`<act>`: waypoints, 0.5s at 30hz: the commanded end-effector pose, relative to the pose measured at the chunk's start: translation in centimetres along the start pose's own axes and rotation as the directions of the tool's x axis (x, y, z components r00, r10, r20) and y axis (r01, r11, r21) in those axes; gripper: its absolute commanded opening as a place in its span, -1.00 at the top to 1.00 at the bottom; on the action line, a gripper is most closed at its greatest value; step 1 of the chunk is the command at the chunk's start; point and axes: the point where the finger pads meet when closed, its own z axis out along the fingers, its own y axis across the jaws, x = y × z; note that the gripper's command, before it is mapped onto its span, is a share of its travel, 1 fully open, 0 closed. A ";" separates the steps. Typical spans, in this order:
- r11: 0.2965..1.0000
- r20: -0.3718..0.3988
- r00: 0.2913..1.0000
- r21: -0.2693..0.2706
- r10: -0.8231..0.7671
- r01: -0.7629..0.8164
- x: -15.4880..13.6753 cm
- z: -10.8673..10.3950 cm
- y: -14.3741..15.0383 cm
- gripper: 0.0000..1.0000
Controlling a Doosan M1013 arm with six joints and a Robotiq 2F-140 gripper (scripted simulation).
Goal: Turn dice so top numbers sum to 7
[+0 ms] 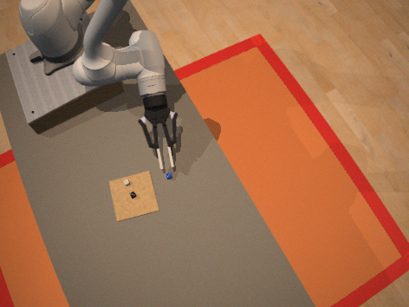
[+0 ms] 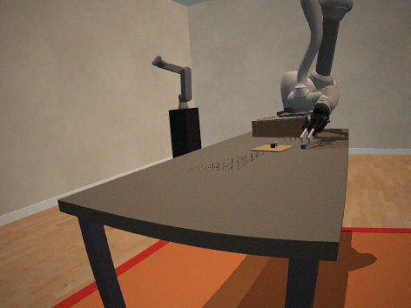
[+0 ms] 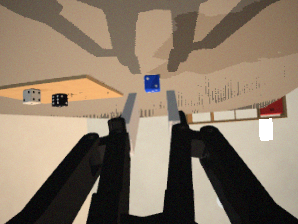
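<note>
A tan mat lies flat on the grey table. A white die and a black die sit on it. A blue die lies on the bare table just off the mat's right edge. My gripper hangs just behind and above the blue die, its fingers nearly shut with a narrow gap and nothing between them. In the wrist view the blue die lies beyond the fingertips, with the white die and black die on the mat at the left. The top numbers are too small to read.
The arm's grey base block stands at the table's far end, behind the gripper. The table's right edge runs well to the right of the blue die. A second small arm on a black pedestal stands off the table.
</note>
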 end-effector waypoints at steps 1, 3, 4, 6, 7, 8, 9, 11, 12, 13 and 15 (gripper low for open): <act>1.000 0.000 1.000 0.000 0.000 0.000 0.0 -0.5 0.0 0.63; 1.000 0.000 1.000 0.000 0.000 0.000 0.0 -0.9 0.0 0.63; 1.000 0.000 1.000 0.000 0.000 0.000 0.0 -1.0 0.0 0.63; 1.000 0.000 1.000 0.000 0.000 0.000 0.0 -1.0 0.0 0.63; 1.000 0.000 1.000 0.000 0.000 0.000 0.0 -1.0 0.0 0.63; 1.000 0.000 1.000 0.000 0.000 0.000 0.0 -1.0 0.0 0.63; 1.000 0.000 1.000 0.000 0.000 0.000 0.0 -1.0 0.0 0.63; 1.000 0.000 1.000 0.000 0.000 0.000 -0.2 -1.1 0.0 0.63; 1.000 0.000 1.000 0.000 0.000 0.000 -0.4 -1.2 0.0 0.63; 1.000 0.000 1.000 0.000 0.000 0.000 -0.6 -1.3 0.0 0.63; 1.000 0.000 1.000 0.000 0.000 0.000 -0.8 -1.5 0.0 0.63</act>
